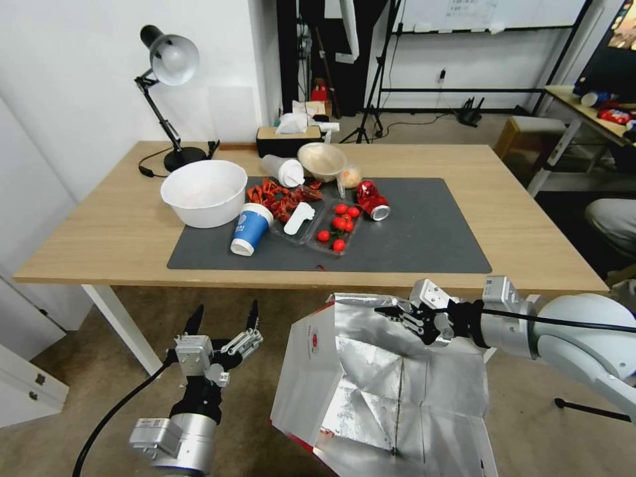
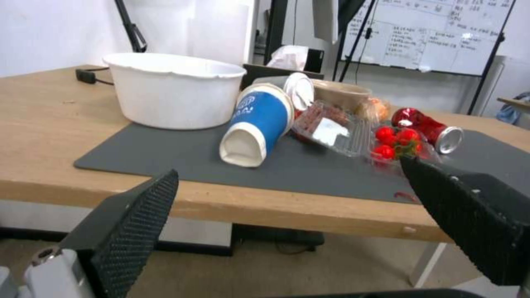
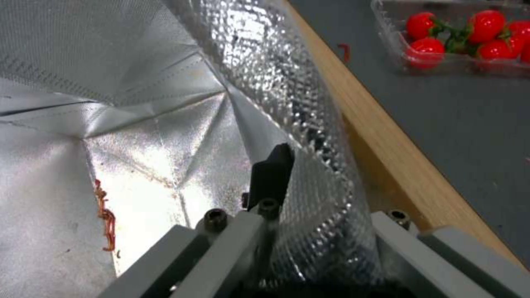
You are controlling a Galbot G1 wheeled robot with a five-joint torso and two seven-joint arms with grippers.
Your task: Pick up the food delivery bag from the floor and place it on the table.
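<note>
A cluttered workroom with a whiteboard and light stands at the far wall framed the table, its light wood top carrying a dark grey mat strewn with a white bowl, a tipped blue paper cup, a clear tray of cherry tomatoes and a red can. The food delivery bag hung open just below the table's near edge, its silver foil lining facing up and its red-logoed white side turned left; it appeared to be lifted off the floor but had not yet reached the tabletop, so the pickup looked done and the placing remained. The right gripper, reaching in from the right, had its fingers pressed together on the bag's far foil wall near the rim, one dark finger showing inside the lining and the quilted foil wrapped over it. The left gripper hovered to the bag's left, below the table's near edge, its two black fingers spread wide and empty, touching nothing. Space for the bag looked tightest on the mat's crowded left half.
</note>
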